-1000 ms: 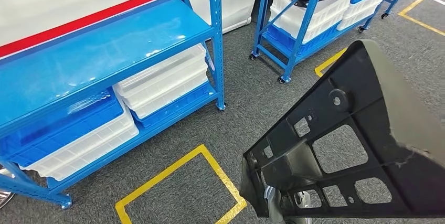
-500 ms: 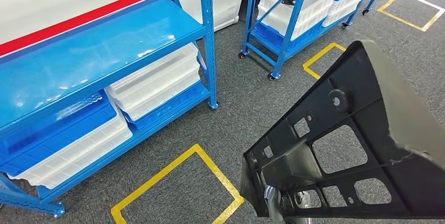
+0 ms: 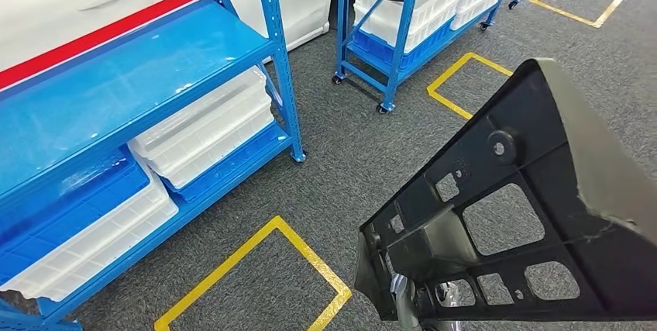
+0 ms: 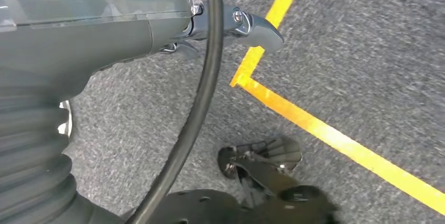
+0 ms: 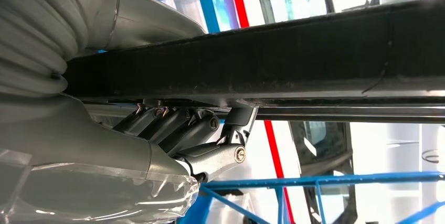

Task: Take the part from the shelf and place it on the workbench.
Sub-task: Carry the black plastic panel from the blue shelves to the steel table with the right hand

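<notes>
Right wrist view: the right hand (image 5: 178, 135) grips the black part (image 5: 273, 61); the left hand (image 4: 157, 19) seems empty. The wide part could clip the blue shelf (image 3: 279, 91).

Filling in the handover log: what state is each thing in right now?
black part: lifted off the floor, gripped by the right hand.
left hand: holds nothing that the frames show; finger spread unclear.
blue shelf: top board bare, white and blue bins stacked on the lower board.
wheeled blue rack: loaded with white bins.
</notes>
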{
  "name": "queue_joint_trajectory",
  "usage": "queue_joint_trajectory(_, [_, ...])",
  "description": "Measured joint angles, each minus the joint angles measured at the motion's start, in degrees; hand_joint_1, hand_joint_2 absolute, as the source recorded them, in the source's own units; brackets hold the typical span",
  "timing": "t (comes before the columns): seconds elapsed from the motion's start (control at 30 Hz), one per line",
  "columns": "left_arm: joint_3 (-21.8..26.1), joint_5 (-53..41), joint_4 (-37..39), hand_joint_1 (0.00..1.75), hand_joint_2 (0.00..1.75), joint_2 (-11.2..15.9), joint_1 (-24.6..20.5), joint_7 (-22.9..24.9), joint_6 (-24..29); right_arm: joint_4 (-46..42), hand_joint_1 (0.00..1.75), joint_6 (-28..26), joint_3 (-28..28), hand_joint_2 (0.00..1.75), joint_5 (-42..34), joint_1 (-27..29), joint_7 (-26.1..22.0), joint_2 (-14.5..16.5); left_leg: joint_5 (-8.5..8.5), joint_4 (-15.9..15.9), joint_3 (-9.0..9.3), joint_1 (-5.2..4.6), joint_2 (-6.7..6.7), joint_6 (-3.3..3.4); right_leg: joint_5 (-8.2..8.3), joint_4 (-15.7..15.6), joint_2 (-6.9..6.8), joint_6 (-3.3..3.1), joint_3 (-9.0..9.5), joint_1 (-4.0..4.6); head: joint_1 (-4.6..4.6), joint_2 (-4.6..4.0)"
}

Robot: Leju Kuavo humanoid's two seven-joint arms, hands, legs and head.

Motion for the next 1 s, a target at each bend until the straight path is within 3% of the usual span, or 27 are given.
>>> queue_joint_trajectory(0.07, [-0.01,-0.04,0.0,0.0,1.75,0.01,-0.08,0.01,0.01,-0.01,1.75,0.0,-0.01,1.75,0.0,-0.02,0.0,0.0,0.87,-3.59,1.4,-0.14,-0.85,0.41,0.17,0.09,0.49,0.57,-0.28,0.03,0.0,0.0])
queue_joint_trajectory(0.13, [-0.01,-0.12,0.0,0.0,1.75,0.01,-0.19,0.01,0.01,-0.01,1.75,0.0,-0.04,1.75,0.01,-0.01,0.0,0.01,1.0,-4.05,1.45,-0.21,-0.62,0.92,0.44,-0.03,0.9,1.34,-0.5,0.02,0.0,0.0])
queue_joint_trajectory(0.2, [-0.01,-0.17,0.0,0.0,1.75,-0.04,-0.28,0.0,0.0,-0.01,1.75,0.0,-0.13,1.75,0.02,0.0,0.0,0.01,1.56,-4.76,1.71,-0.01,-0.07,1.75,-0.43,1.0,0.45,1.9,-0.97,0.03,0.01,0.0])
queue_joint_trajectory(0.23, [-0.01,-0.19,0.0,0.0,1.75,-0.06,-0.31,0.0,-0.01,-0.01,1.75,0.0,-0.16,1.75,0.03,-0.02,0.0,0.0,1.82,-5.07,1.81,0.09,0.26,2.14,-1.78,2.98,-0.03,2.09,-1.85,0.07,0.01,0.0])
queue_joint_trajectory(0.3, [0.0,-0.22,0.0,0.0,1.75,-0.07,-0.31,0.01,-0.05,-0.01,1.75,-0.01,-0.2,1.75,0.04,-0.04,0.01,0.0,1.98,-5.16,1.68,-0.02,0.93,2.48,-5.46,9.79,-0.88,2.36,-5.03,-0.05,0.01,0.0])
queue_joint_trajectory(0.33, [0.0,-0.24,0.0,0.0,1.75,-0.07,-0.31,0.02,-0.1,-0.01,1.75,-0.02,-0.21,1.75,0.05,-0.03,0.02,0.0,1.99,-5.11,1.6,-0.1,1.24,2.51,-6.75,13.13,-1.01,2.49,-6.62,-0.16,0.01,0.0])
queue_joint_trajectory(0.37, [0.0,-0.25,0.0,0.0,1.75,-0.06,-0.31,0.03,-0.15,-0.01,1.75,-0.02,-0.22,1.75,0.06,-0.01,0.04,0.0,1.97,-5.06,1.55,-0.16,1.57,2.51,-7.03,14.98,-1.1,2.6,-7.48,-0.26,0.01,0.0])
queue_joint_trajectory(0.4, [0.0,-0.26,0.0,0.0,1.75,-0.06,-0.34,0.03,-0.22,-0.01,1.75,-0.02,-0.22,1.75,0.07,0.0,0.05,0.0,1.93,-4.99,1.54,-0.18,1.87,2.49,-6.25,14.79,-1.23,2.67,-7.34,-0.34,0.01,0.0])
queue_joint_trajectory(0.43, [0.0,-0.29,0.0,0.0,1.75,-0.07,-0.36,0.04,-0.28,-0.01,1.75,-0.02,-0.22,1.75,0.1,-0.01,0.06,0.0,1.85,-4.93,1.59,-0.19,2.13,2.43,-4.59,12.47,-1.46,2.67,-6.09,-0.41,0.01,0.0])
queue_joint_trajectory(0.47, [0.0,-0.33,0.0,0.0,1.75,-0.09,-0.39,0.05,-0.33,-0.01,1.75,-0.02,-0.22,1.75,0.14,-0.01,0.07,0.0,1.72,-4.82,1.67,-0.19,2.38,2.29,-2.63,8.62,-1.95,2.61,-4.03,-0.44,0.01,0.0])
queue_joint_trajectory(0.53, [0.0,-0.39,0.0,0.0,1.75,-0.13,-0.44,0.06,-0.37,-0.01,1.75,-0.02,-0.22,1.75,0.21,-0.06,0.09,0.02,1.32,-4.41,1.65,-0.43,2.75,1.75,-0.51,2.0,-3.02,2.18,-0.68,-0.21,0.0,0.0])
queue_joint_trajectory(0.57, [0.0,-0.4,0.0,0.0,1.75,-0.14,-0.45,0.06,-0.37,-0.01,1.75,-0.02,-0.22,1.75,0.22,-0.06,0.1,0.03,1.16,-4.25,1.61,-0.56,2.94,1.44,-0.33,0.46,-3.29,1.88,0.02,-0.06,0.0,0.0])
queue_joint_trajectory(0.7, [0.0,-0.4,0.0,0.0,1.75,-0.14,-0.58,0.07,-0.36,-0.01,1.75,-0.01,-0.24,1.75,0.26,0.0,0.1,0.1,0.07,-3.1,1.27,-0.33,2.98,0.21,-0.17,-0.18,-2.46,0.55,-0.07,0.06,0.0,0.0])
queue_joint_trajectory(0.77, [-0.01,-0.4,0.0,0.0,1.75,-0.14,-0.59,0.07,-0.35,-0.01,1.75,0.0,-0.24,1.75,0.27,-0.03,0.11,0.16,-3.1,1.69,-0.76,-0.12,1.94,-0.32,0.0,-0.37,-2.15,0.04,-0.09,-0.12,-0.01,0.0])
queue_joint_trajectory(0.83, [-0.02,-0.4,0.0,0.0,1.75,-0.15,-0.47,0.09,-0.36,-0.01,1.75,0.0,-0.23,1.75,0.27,-0.04,0.11,0.17,-6.54,8.96,-4.03,-0.02,1.4,-0.6,0.02,-0.33,-1.71,-0.17,-0.2,-0.03,-0.01,0.0])
queue_joint_trajectory(0.87, [-0.02,-0.4,0.0,0.0,1.75,-0.16,-0.39,0.11,-0.37,-0.01,1.75,0.0,-0.23,1.75,0.27,-0.02,0.11,0.17,-7.11,11.33,-5.12,0.0,1.32,-0.65,0.03,-0.31,-1.42,-0.19,-0.22,0.04,-0.01,0.0])
queue_joint_trajectory(0.9, [-0.02,-0.4,0.0,0.0,1.75,-0.16,-0.33,0.13,-0.37,-0.01,1.75,0.0,-0.23,1.75,0.27,-0.02,0.11,0.17,-6.48,11.59,-5.25,0.01,1.29,-0.61,0.02,-0.29,-1.11,-0.2,-0.18,0.08,-0.01,0.0])
queue_joint_trajectory(0.93, [-0.02,-0.4,0.0,0.0,1.75,-0.16,-0.31,0.14,-0.36,-0.01,1.75,0.0,-0.24,1.75,0.27,-0.02,0.11,0.17,-4.9,9.79,-4.42,0.01,1.24,-0.5,0.02,-0.27,-0.78,-0.19,-0.1,0.11,-0.01,0.0])
queue_joint_trajectory(1.0, [-0.02,-0.41,0.0,0.0,1.75,-0.16,-0.36,0.15,-0.36,-0.01,1.75,0.0,-0.24,1.75,0.31,-0.05,0.12,0.17,-0.84,2.24,-0.93,-0.03,0.43,-0.06,0.02,-0.23,-0.13,-0.1,0.07,0.18,0.0,0.0])
